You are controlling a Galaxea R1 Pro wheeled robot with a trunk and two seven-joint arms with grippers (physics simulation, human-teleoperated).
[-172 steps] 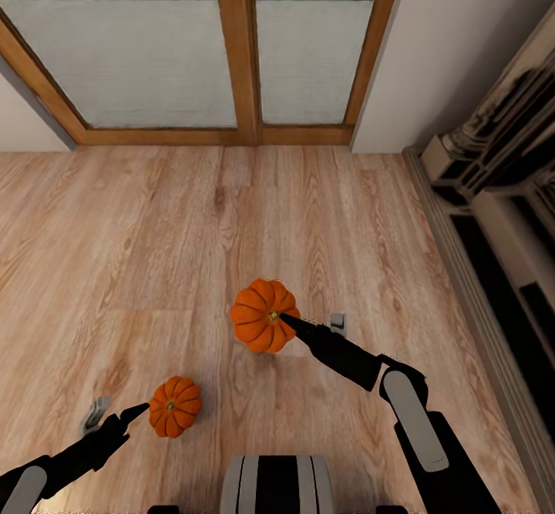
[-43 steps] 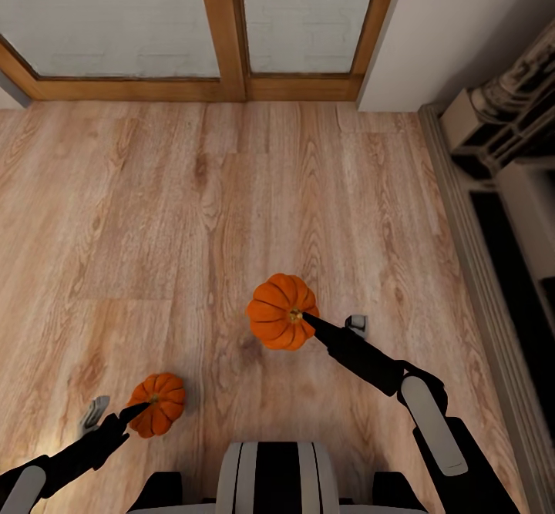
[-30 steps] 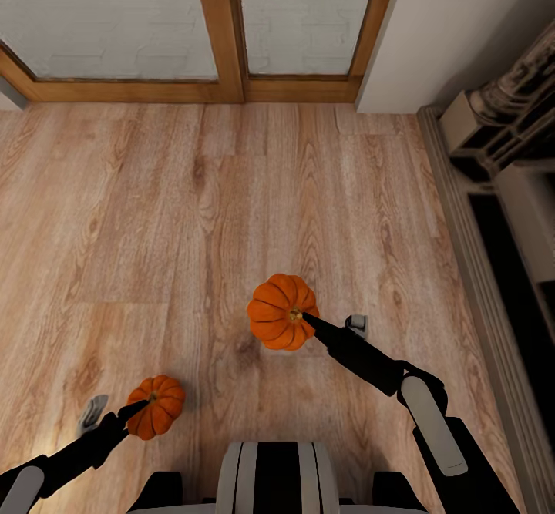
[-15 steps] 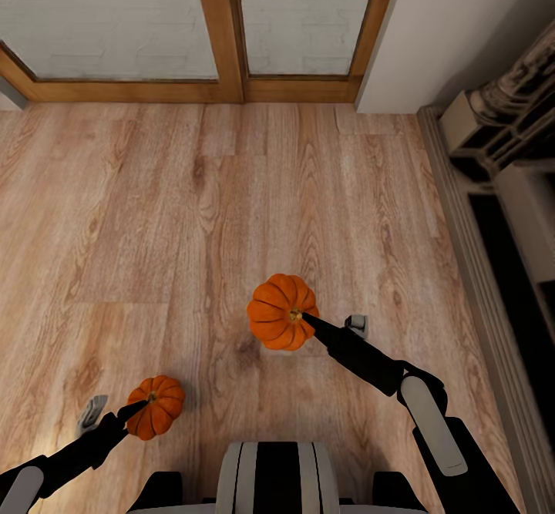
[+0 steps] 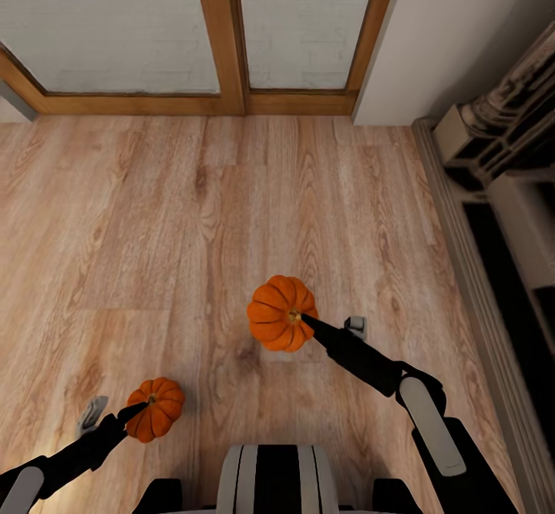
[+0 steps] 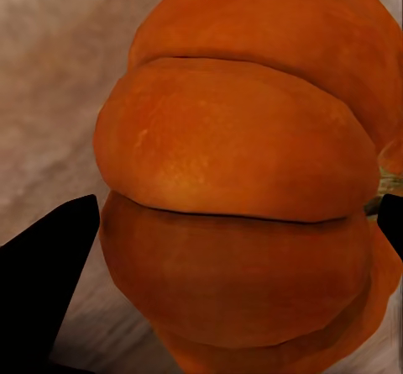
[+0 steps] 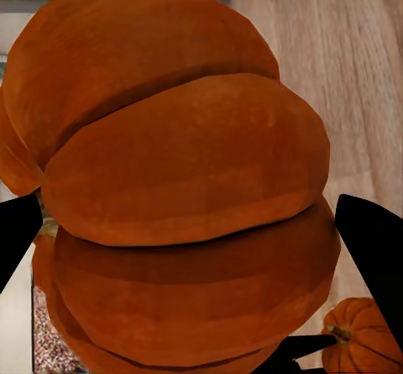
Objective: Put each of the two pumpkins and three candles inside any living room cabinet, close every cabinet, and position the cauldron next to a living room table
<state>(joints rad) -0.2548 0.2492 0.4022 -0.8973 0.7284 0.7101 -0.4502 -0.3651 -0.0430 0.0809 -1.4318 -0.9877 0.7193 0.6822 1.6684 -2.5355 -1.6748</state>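
Pumpkin, left: small pumpkin [image 5: 155,409] gripped at its stem by the left pincer [image 5: 139,408], low over the wood floor [image 5: 193,229].
Pumpkin, right: larger-looking pumpkin [image 5: 281,313] clamped in the right pincer [image 5: 302,318], held higher, centre.
Beyond: glass door [image 5: 231,28] with wooden frame; fireplace surround [image 5: 493,144] at right.

Black arms [image 5: 362,360], pale grey forearm panels [image 5: 430,437]; trunk [image 5: 268,479] grey-striped (black between); tapered black jaws.
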